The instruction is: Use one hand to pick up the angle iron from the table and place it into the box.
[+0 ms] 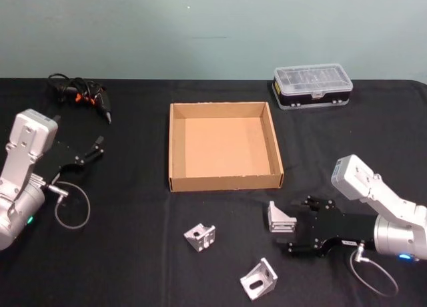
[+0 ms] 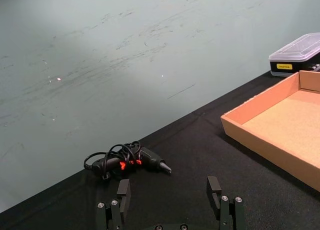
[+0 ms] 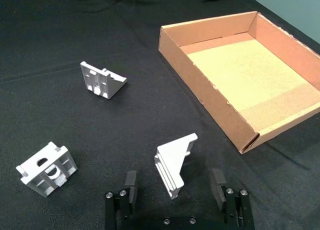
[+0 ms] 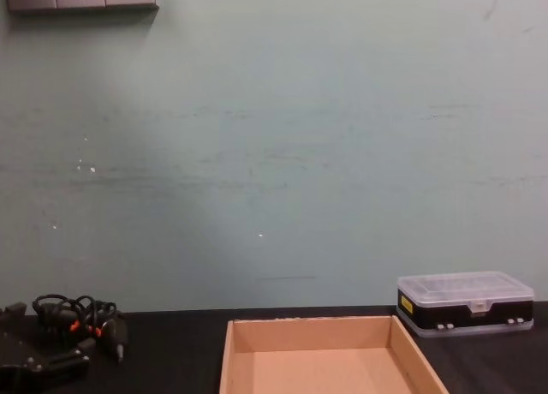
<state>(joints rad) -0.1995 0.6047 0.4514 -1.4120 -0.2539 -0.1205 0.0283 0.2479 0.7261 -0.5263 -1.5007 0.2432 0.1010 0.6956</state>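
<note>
I've got the right end effector [image 3: 174,182] spread open around the nearest angle iron [image 3: 172,162] on the counter [image 1: 133,207], the left end effector [image 2: 169,196] parked open, the box [image 1: 220,183] empty, so grasp, lift and placement are all left.

Bare table [image 1: 133,253] reaches the low-walled box [image 1: 225,183]; an angle iron [image 1: 281,217] stands within the right claw [image 1: 288,228].
</note>
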